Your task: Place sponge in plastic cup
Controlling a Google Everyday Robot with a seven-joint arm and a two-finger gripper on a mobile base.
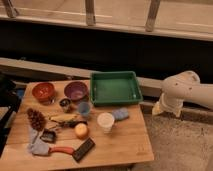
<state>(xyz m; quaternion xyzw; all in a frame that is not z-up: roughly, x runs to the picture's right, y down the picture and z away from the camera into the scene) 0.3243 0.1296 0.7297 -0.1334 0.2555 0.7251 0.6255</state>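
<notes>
Dim, warm light; gripper [161, 108] at right

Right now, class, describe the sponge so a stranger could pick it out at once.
Find the green tray at the table's back. Just before it, beside the white cup, lies the sponge, apart from the gripper hanging past the table's right edge. Unlike that cup, it is flat, pale blue.

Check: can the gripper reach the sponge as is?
Likely yes. The sponge lies uncovered on the table, right half, white cup just left of it. The arm sits beyond that side with nothing between; the gripper itself is in view.
</notes>
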